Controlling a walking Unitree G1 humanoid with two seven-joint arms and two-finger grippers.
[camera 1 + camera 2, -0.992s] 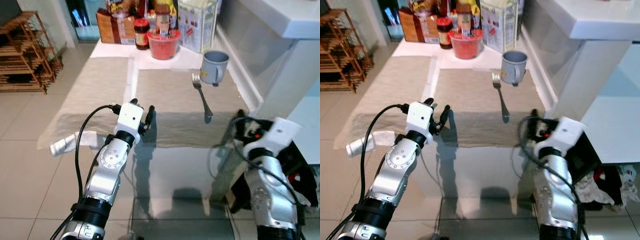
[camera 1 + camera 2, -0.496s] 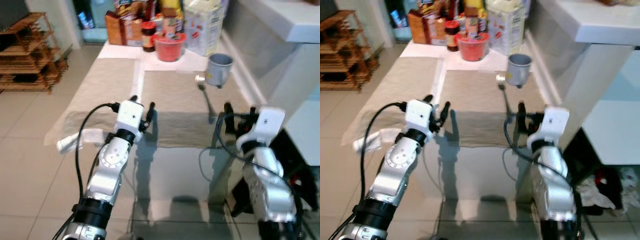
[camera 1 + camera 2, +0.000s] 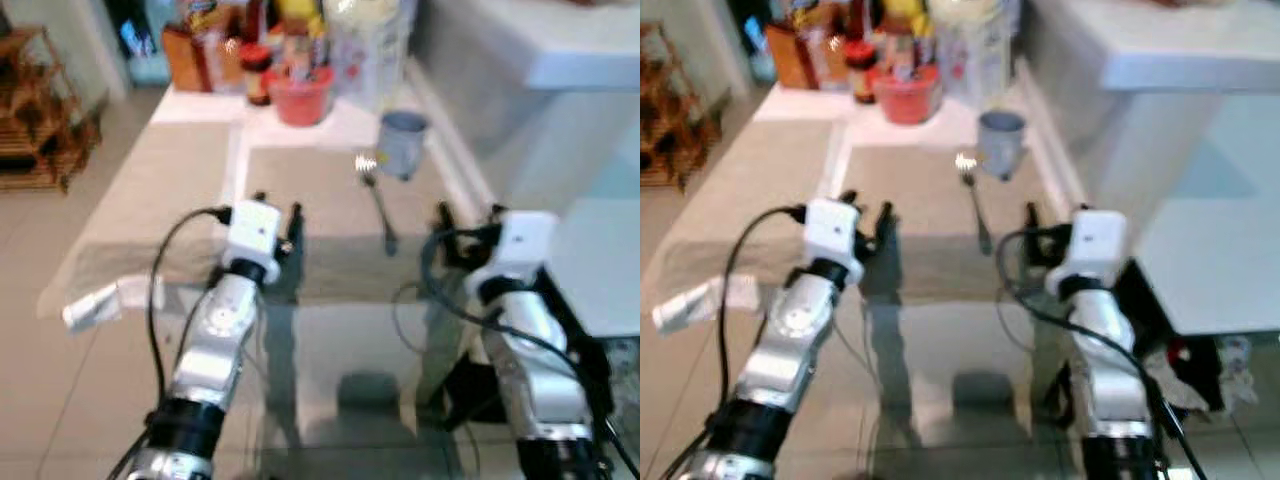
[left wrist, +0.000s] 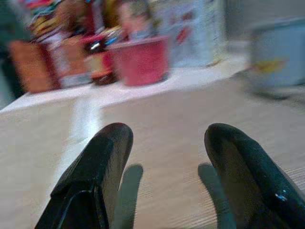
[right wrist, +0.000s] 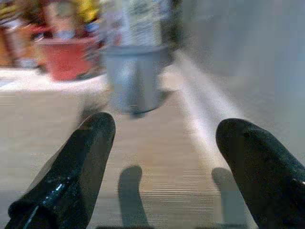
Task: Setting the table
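Two beige placemats (image 3: 330, 190) cover the near part of the table. On the right one lies a silver fork (image 3: 378, 203), and a grey mug (image 3: 402, 143) stands just beyond its tines. My left gripper (image 3: 277, 207) hovers open over the mat's near left part, nothing between its fingers (image 4: 102, 157). My right gripper (image 3: 468, 215) is open and empty at the mat's near right corner, pointing toward the mug (image 5: 133, 76). The fork lies between the two grippers. The picture is blurred.
A red bowl (image 3: 297, 100), jars and cartons crowd the table's far end. The near part of the table is under the mats. A white roll (image 3: 95, 303) lies at the left edge. A white counter (image 3: 580, 60) stands right, a wooden rack (image 3: 35, 130) left.
My right arm has risen from low at the table's right corner to mat level, its gripper now beside the fork. The left gripper has held its place. The camera has shifted.
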